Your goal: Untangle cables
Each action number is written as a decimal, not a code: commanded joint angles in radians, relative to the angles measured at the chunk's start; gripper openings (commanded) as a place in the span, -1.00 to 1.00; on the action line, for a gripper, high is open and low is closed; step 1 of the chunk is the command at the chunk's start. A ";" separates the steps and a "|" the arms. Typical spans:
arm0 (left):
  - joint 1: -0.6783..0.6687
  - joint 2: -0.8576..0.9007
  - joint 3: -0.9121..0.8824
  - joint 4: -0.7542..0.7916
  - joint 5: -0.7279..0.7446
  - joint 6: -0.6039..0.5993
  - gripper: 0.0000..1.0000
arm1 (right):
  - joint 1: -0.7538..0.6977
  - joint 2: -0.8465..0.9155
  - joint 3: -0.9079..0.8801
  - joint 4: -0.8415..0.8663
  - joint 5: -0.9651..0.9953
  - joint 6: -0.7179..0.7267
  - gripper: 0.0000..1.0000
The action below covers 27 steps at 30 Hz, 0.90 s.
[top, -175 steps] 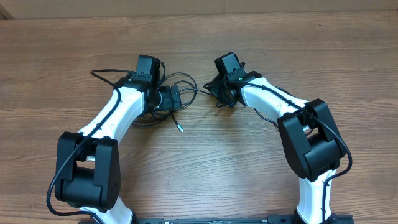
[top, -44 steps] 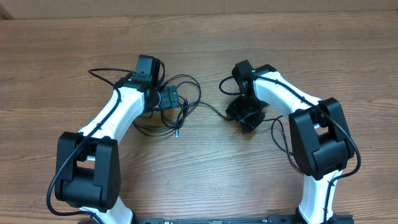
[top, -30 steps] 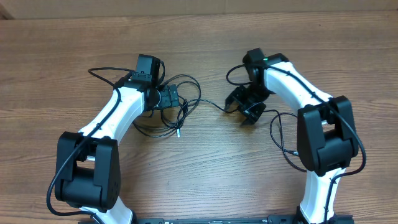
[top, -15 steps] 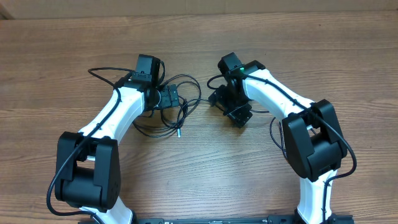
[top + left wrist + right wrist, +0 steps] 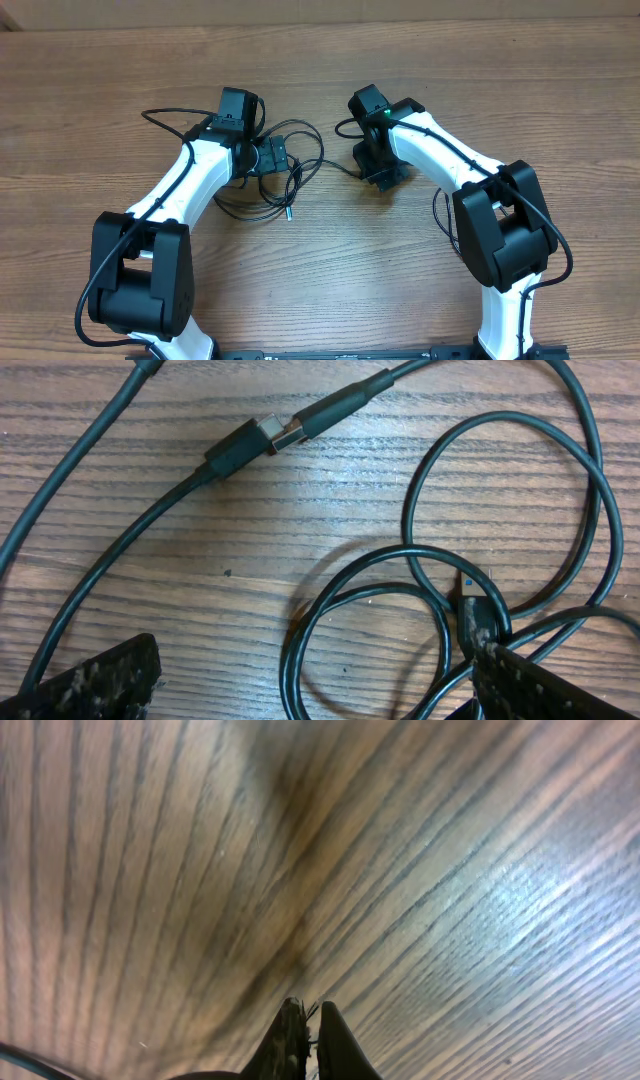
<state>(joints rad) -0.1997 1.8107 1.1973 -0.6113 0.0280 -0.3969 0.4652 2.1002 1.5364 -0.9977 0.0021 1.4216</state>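
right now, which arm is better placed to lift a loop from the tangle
Left. The left claw, open, straddles the thin black cable loops on the wooden table; the right claw is shut, beside the tangle.

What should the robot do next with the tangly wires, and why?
Probably lower and close the left tool on the cables beneath it. It hangs open over the loops, while the right tool looks shut on a strand running out from the tangle; pinning the loops should let that strand pull free.
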 commanded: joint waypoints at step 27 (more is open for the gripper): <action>-0.004 0.001 -0.114 0.133 -0.002 -0.037 -0.82 | -0.212 -0.350 0.250 0.054 -0.534 -0.855 -0.93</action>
<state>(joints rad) -0.1997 1.8107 1.0870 -0.4808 0.0254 -0.4202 0.3019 1.7958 1.7618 -0.9836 -0.3492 0.6151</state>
